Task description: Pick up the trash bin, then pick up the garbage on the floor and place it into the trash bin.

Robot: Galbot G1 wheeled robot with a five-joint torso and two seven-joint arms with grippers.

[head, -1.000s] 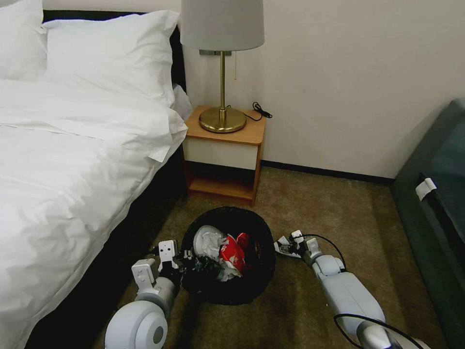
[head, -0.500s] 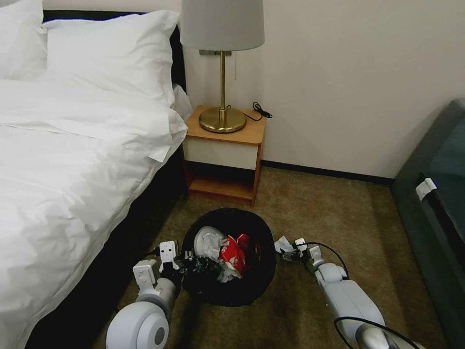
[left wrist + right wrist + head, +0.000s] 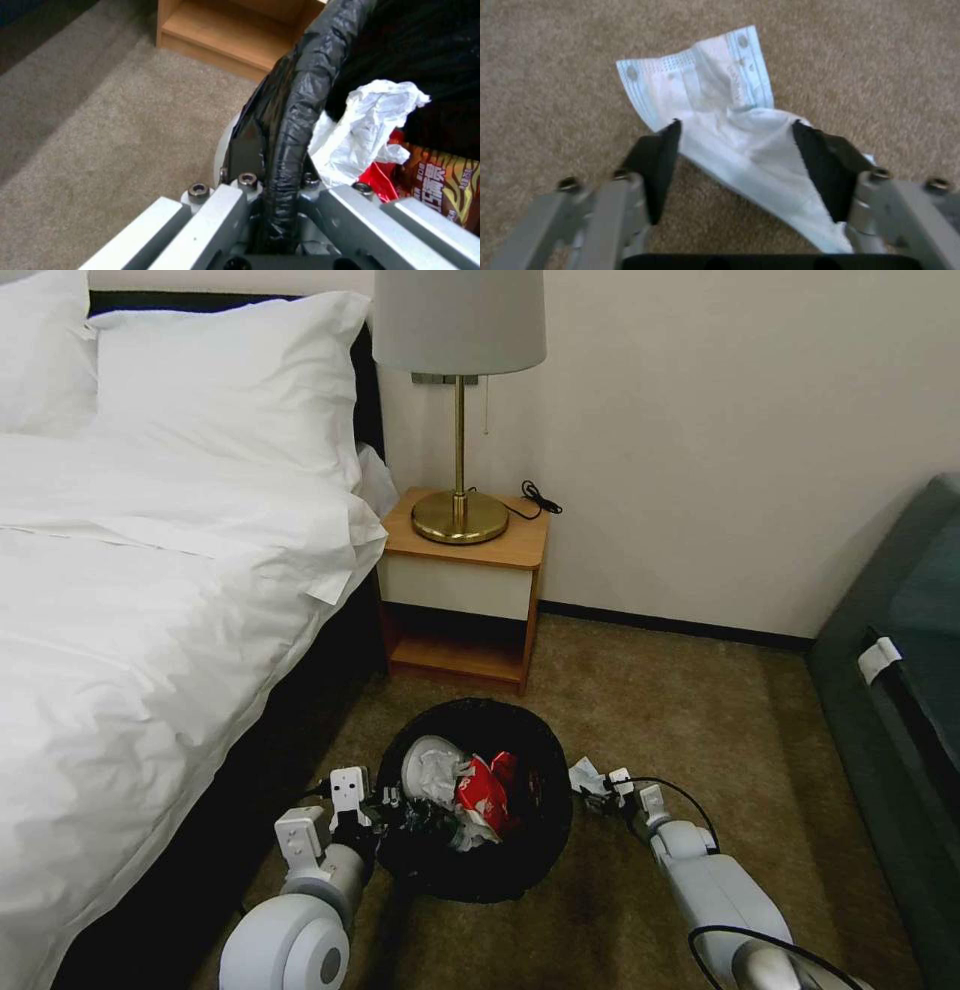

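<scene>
Your left tool is clamped on the liner-wrapped rim of the trash bin, which sits on the carpet in front of the nightstand, holding crumpled tissues and a red packet. At the bin's 3 o'clock, your right tool straddles a disposable face mask with its fingers spread apart.
</scene>
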